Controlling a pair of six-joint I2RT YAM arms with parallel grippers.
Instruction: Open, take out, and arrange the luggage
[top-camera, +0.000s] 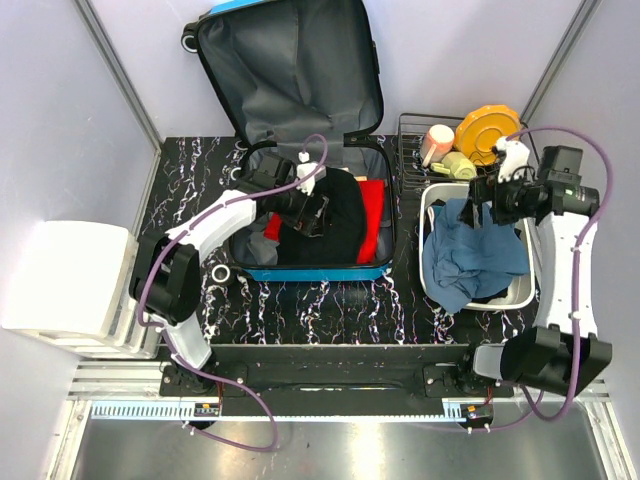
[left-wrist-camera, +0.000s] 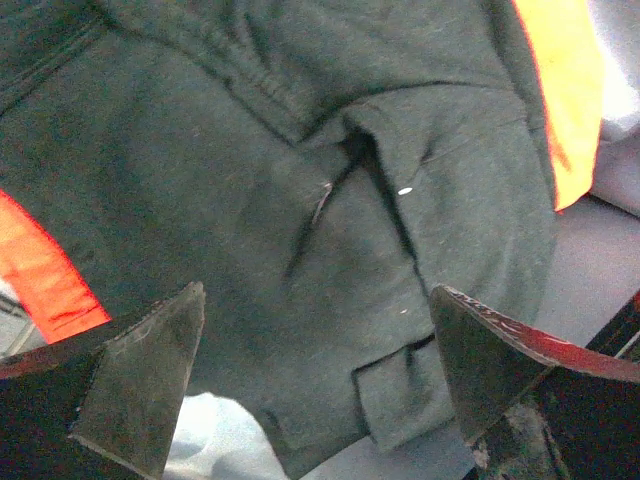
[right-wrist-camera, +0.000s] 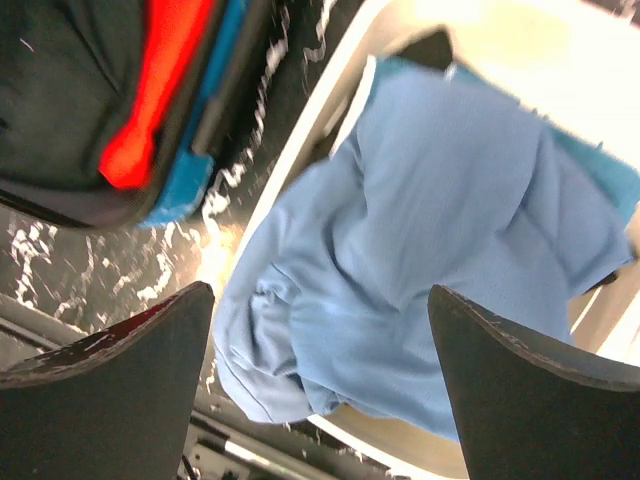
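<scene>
The luggage (top-camera: 290, 85) lies open at the back of the black marbled worktop (top-camera: 300, 310). Its lid, lined in grey, stands up against the rear wall, and its blue-rimmed base sits flat, left of centre. Inside the base a black garment (top-camera: 345, 225) lies heaped, with a red garment (top-camera: 372, 215) showing along its right side.

The left claw (top-camera: 312, 208) hangs over that base, just above the black garment. In the left wrist view its fingers (left-wrist-camera: 150, 370) stand wide apart with nothing between them – only dark cloth below.

To the right of the luggage stands a white bin (top-camera: 522, 290) with a blue garment (top-camera: 470, 255) draped over its near rim. The right claw (top-camera: 482, 190) hovers at the far end of the bin. Its fingers (right-wrist-camera: 520, 380) are spread wide and hold nothing; the pale blue cloth lies beneath them.

Behind the bin a wire rack (top-camera: 410, 135) holds a round yellow-orange item (top-camera: 487, 130) and a pink one (top-camera: 437, 140).
</scene>
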